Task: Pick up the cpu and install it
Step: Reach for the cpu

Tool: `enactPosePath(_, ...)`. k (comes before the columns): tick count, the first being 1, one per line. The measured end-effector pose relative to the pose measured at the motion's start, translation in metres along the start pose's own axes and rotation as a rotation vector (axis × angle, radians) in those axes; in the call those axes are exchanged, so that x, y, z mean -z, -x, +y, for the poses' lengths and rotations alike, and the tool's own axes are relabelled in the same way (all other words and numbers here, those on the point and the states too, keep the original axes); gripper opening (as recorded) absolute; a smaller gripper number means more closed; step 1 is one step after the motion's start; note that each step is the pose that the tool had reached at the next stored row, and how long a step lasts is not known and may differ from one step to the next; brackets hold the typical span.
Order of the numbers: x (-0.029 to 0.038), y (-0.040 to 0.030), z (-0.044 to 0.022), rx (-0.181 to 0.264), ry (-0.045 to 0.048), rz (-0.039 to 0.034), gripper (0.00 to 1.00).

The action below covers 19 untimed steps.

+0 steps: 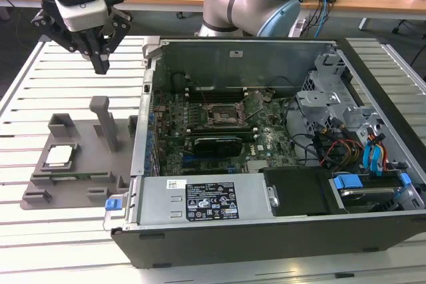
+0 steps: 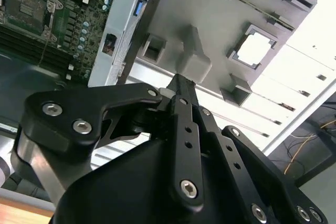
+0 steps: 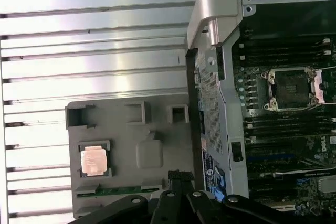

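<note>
Hovering jaws clenched, empty; exterior view shows gap above fixture (image 1: 93, 167) holding cpu (image 1: 58, 155).

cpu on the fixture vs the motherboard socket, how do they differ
Colour: the cpu has a pale silver top; the socket is dark in the middle with a metal frame.
Place: the cpu sits in a recess of the grey fixture plate outside the case; the socket is on the motherboard inside it.
Size: the cpu is smaller than the framed socket.
Both are square and lie flat.
</note>
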State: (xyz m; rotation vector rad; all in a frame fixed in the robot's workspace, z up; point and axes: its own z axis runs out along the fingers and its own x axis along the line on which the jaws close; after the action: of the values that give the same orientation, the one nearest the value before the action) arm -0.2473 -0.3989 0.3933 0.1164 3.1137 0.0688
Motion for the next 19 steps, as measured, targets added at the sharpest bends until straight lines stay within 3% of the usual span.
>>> enactPosePath(5,0.0004,-0.0165,-0.0012,0.000,0.0000,-0.0001,0.11)
enactPosePath(7,0.0005,-0.0199,-0.0015,0.000,0.0000,0.0000,0.11)
enactPosePath(10,0.0008,-0.0319,-0.0024,0.000,0.0000,-0.0001,0.11)
enactPosePath(19,0.0014,-0.0552,-0.0041,0.000,0.0000,0.0000,0.11)
